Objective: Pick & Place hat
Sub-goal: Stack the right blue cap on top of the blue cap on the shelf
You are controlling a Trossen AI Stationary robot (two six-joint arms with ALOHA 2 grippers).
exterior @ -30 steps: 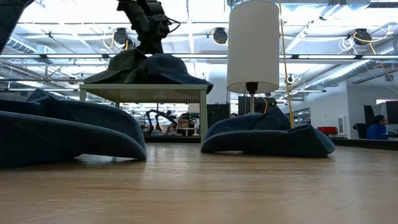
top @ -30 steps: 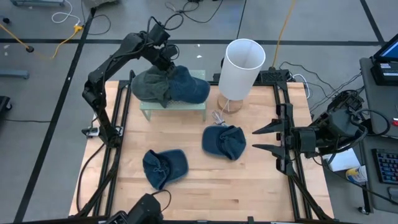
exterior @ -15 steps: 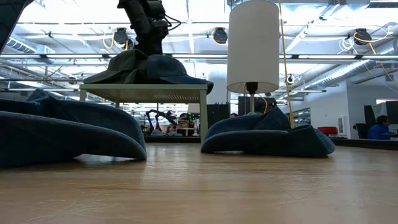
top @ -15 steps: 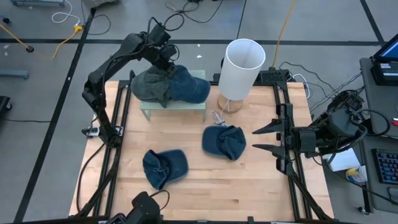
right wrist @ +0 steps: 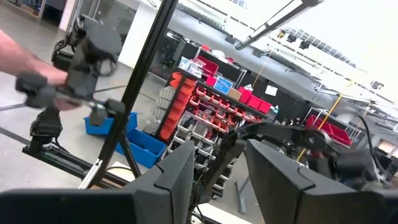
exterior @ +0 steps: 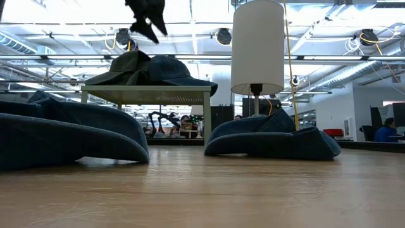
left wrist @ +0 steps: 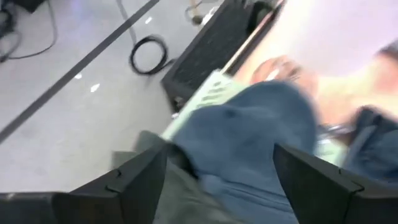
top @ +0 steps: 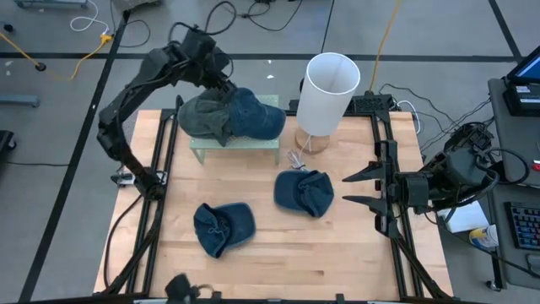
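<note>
A dark blue hat (top: 255, 116) and an olive hat (top: 201, 118) lie together on a small pale green stand (top: 236, 149) at the far left of the table; in the low view both hats (exterior: 152, 67) rest on the stand's top (exterior: 145, 92). My left gripper (exterior: 147, 24) hovers open just above them, clear of both; its wrist view looks down past the open fingers (left wrist: 134, 183) onto the blue hat (left wrist: 249, 137). Two more blue hats (top: 224, 226) (top: 305, 192) lie on the table. My right gripper (top: 346, 190) waits open at the table's right edge.
A white lamp (top: 330, 89) stands on the table just right of the stand, its shade tall in the low view (exterior: 257, 45). Bare wood lies along the near edge and between the two loose hats. A person's hand (right wrist: 15, 56) shows in the room beyond.
My left gripper has opened, let go of the blue hat on the stand, and risen clear of it, drawing a little toward the table's far left. Both hats have stayed on the stand.
</note>
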